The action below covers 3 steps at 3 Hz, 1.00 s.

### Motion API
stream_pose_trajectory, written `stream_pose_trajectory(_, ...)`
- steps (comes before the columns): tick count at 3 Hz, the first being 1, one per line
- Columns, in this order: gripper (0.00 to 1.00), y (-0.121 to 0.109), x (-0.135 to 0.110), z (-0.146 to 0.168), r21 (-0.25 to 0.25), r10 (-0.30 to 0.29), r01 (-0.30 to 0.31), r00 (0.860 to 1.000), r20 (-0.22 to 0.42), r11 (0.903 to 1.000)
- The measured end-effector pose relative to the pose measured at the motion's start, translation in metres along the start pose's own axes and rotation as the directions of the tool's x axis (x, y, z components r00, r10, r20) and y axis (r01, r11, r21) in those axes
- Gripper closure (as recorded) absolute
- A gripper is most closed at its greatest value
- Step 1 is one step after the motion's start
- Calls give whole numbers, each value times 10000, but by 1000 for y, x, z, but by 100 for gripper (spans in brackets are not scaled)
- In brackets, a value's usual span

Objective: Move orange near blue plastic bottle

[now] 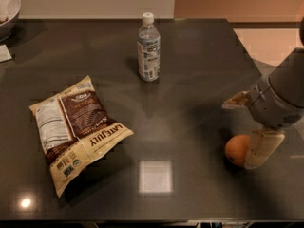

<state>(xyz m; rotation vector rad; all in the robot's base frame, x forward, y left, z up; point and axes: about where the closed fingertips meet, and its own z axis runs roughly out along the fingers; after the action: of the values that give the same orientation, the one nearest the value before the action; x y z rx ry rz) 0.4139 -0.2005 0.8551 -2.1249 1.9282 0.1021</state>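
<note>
1. the bottle stands upright on the dark table, white cap on, close to the far edge.
2. the orange rests on the table well apart from the bottle, off to its right and much nearer the front edge.
3. the gripper is down at the orange's right side, farther right of the bottle than the fruit is. its cream body looks to be touching the orange.
4. the gripper is wide open, and does not have hold of the orange.
5. the grey arm rises from the gripper toward the right edge of the view, right of the bottle.
6. a brown-and-cream bag lies flat, left of the bottle and nearer the front, apart from it.
7. a bowl shows far left of the bottle, cut off by the corner of the view.
8. a pale square glare sits on the table straight in front of the bottle, near the front edge.
</note>
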Motion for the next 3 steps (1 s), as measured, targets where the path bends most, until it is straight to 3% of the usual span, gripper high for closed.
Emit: stream_pose_trajectory(3,87,-1,-19,-29,476,-616,589,9966,555,9971)
